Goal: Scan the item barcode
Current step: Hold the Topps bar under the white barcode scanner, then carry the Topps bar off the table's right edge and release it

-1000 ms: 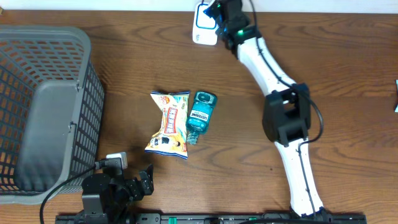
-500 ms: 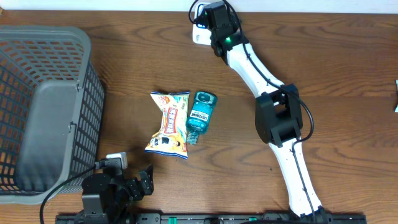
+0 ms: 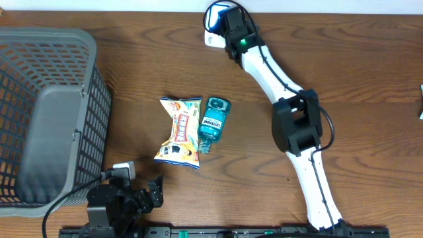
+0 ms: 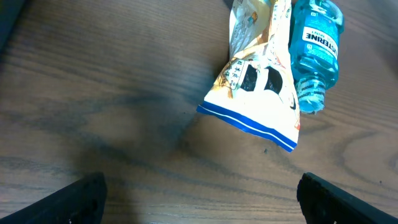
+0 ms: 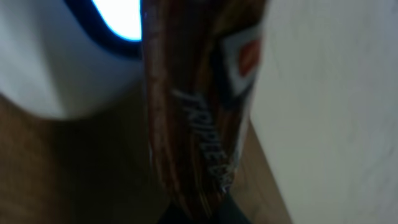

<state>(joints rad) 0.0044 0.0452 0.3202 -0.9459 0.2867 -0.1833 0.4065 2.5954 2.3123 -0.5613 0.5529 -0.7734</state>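
Clamped hard, the jaws of the right gripper (image 5: 196,214) pinch the lower edge of a thin brown glossy snack wrapper (image 5: 193,124) with pale lettering down its face. In the right wrist view the wrapper stands upright, just in front of a white barcode scanner (image 5: 59,68) whose window glows blue; whether the two touch cannot be told. From overhead, the right gripper (image 3: 228,20) sits at the far edge of the dark wooden table (image 3: 370,99), right over the scanner (image 3: 211,30), and hides the wrapper.

Near the middle of the table lie a yellow-and-white crinkled snack bag (image 3: 180,131) and a teal plastic mouthwash bottle (image 3: 213,122), side by side and touching, the bottle's cap end pointing toward the near edge. A grey plastic mesh basket (image 3: 92,99) fills the left side.

At the near left edge, the left gripper (image 3: 149,195) has its jaws spread wide around nothing, its dark fingertips (image 4: 81,199) well above bare wood.
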